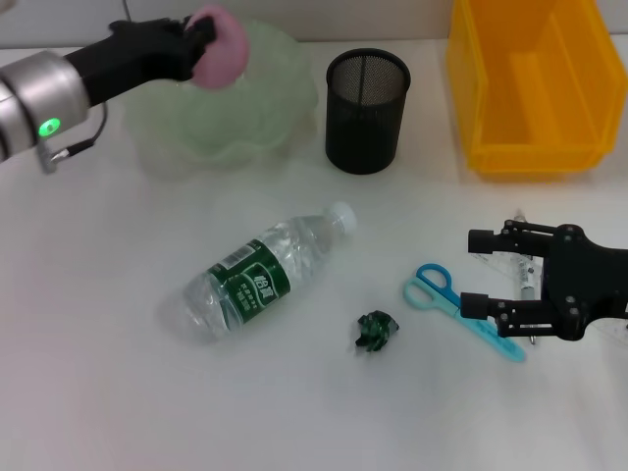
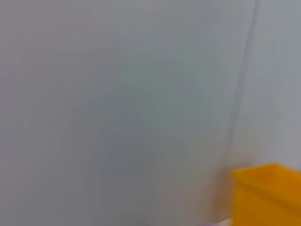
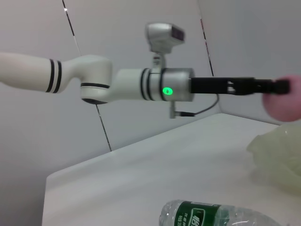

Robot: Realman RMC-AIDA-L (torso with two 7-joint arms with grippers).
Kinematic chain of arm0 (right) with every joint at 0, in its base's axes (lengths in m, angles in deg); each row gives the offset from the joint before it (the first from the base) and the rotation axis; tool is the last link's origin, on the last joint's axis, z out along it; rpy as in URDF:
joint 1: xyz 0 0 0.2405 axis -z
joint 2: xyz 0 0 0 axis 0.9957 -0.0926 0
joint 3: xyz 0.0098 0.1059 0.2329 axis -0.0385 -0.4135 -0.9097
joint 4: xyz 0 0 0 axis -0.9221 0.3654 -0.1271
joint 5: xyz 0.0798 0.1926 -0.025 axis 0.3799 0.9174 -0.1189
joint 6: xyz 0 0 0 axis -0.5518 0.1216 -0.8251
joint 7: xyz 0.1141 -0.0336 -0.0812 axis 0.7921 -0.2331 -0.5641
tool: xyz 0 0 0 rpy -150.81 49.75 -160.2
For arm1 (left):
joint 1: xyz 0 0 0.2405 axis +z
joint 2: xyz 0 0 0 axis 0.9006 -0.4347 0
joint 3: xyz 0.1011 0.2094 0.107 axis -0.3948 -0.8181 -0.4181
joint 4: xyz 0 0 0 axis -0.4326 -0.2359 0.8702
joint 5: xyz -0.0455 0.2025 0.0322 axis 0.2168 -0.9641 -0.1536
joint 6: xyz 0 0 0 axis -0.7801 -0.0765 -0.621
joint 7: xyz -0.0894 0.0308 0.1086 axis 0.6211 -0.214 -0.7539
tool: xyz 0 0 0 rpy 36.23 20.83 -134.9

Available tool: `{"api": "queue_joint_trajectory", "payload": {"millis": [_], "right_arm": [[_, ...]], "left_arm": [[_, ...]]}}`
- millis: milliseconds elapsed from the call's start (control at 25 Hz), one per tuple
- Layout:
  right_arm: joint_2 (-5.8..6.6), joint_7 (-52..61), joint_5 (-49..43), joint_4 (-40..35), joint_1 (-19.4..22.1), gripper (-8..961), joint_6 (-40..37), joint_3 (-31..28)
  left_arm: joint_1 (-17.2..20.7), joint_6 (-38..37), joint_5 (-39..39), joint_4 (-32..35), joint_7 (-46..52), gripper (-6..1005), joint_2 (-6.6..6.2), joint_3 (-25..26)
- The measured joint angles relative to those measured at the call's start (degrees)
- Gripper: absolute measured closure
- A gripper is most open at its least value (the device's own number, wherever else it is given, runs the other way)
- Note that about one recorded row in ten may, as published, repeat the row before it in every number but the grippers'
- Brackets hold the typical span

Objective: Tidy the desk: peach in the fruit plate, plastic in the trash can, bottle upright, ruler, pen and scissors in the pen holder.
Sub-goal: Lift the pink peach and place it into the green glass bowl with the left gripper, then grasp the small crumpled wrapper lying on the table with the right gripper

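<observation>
My left gripper (image 1: 203, 37) is shut on a pink peach (image 1: 224, 47) and holds it above the pale green fruit plate (image 1: 235, 123) at the back left. The right wrist view also shows the peach (image 3: 284, 104), the plate (image 3: 277, 153) and the bottle (image 3: 211, 216). A clear bottle (image 1: 260, 283) with a green label lies on its side mid-table. A crumpled green plastic scrap (image 1: 375, 331) lies to its right. Blue scissors (image 1: 446, 299) lie beside my open right gripper (image 1: 479, 273). It hovers over a clear ruler (image 1: 510, 263) and what looks like a pen (image 1: 528, 283), both partly hidden.
A black mesh pen holder (image 1: 366, 110) stands at the back centre. A yellow bin (image 1: 535, 88) stands at the back right and also shows in the left wrist view (image 2: 268, 195), which otherwise shows only the wall.
</observation>
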Motion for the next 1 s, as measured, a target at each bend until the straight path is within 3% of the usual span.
{"api": "queue_joint_trajectory", "payload": {"millis": [40, 80, 160, 400, 640, 760, 800, 840, 880, 920, 1000], "right_arm": [[-0.02, 0.00, 0.02, 0.00, 0.00, 135, 0.02, -0.02], [-0.05, 0.02, 0.06, 0.04, 0.00, 135, 0.00, -0.02], [-0.06, 0.02, 0.10, 0.06, 0.00, 135, -0.04, -0.01], [-0.06, 0.06, 0.82, 0.50, 0.07, 135, -0.06, -0.01], [-0.02, 0.79, 0.85, 0.62, -0.09, 134, -0.01, -0.01], [0.07, 3.50, 1.44, -0.10, -0.35, 135, -0.81, -0.01], [0.13, 5.39, 2.13, -1.06, -0.39, 135, -1.59, 0.01], [0.23, 8.05, 3.19, -2.74, -0.33, 135, -2.83, -0.03], [0.37, 14.48, 5.12, -8.94, 0.35, 135, -5.65, -0.01], [0.37, 14.48, 5.12, -8.94, 0.35, 134, -5.65, -0.01], [0.43, 22.59, 5.84, -17.08, 0.69, 134, -7.65, 0.01]], "left_arm": [[0.00, 0.00, 0.00, 0.00, 0.00, 901, 0.00, 0.00], [-5.45, 10.23, 0.00, -4.99, -3.85, 910, 0.28, -0.44], [-8.17, 15.83, 0.50, -8.52, -7.77, 928, 0.57, -0.51], [-8.63, 18.94, 1.48, -9.59, -8.67, 902, 0.77, -0.56], [-8.24, 18.14, 2.20, -9.40, -8.65, 697, 0.77, -0.59], [-7.68, 16.09, 2.28, -8.96, -8.43, 588, 0.70, -0.59], [-5.09, 8.52, 2.35, -6.81, -8.33, 552, 0.30, -0.41], [-5.09, 8.52, 2.35, -6.81, -8.33, 515, 0.30, -0.41], [-2.82, 2.38, 2.39, -4.97, -8.87, 479, 0.10, -0.23], [-1.01, -1.55, 2.35, -3.73, -9.63, 421, 0.01, -0.08], [3.90, -10.02, 2.31, -1.12, -13.10, 304, -0.40, 0.09]]}}
